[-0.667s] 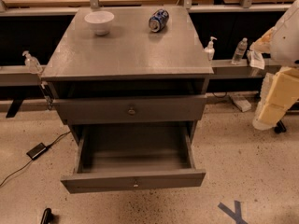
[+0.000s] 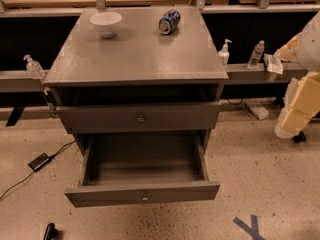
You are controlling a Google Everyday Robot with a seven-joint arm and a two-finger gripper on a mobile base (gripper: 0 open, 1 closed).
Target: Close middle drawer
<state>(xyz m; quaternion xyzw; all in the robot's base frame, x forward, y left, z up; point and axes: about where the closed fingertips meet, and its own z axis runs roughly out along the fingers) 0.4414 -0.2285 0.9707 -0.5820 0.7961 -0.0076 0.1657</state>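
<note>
The middle drawer (image 2: 142, 194) is pulled far out of the grey cabinet (image 2: 135, 59). It is empty, with a low flat front and a tiny pale centre knob (image 2: 145, 198). Above it the top drawer (image 2: 140, 118), with a darker round knob, stands slightly out. The bottom drawer is hidden under the open one. My arm, pale and yellowish, hangs at the right edge. My gripper (image 2: 299, 133) is at the arm's lower end, well to the right of the cabinet and touching nothing.
A white bowl (image 2: 106, 23) and a blue can (image 2: 169, 21) on its side sit on the cabinet top. Bottles (image 2: 256, 55) stand on a rail behind. A cable and adapter (image 2: 39, 161) lie on the floor at left. Blue tape (image 2: 250, 227) marks the floor at front right.
</note>
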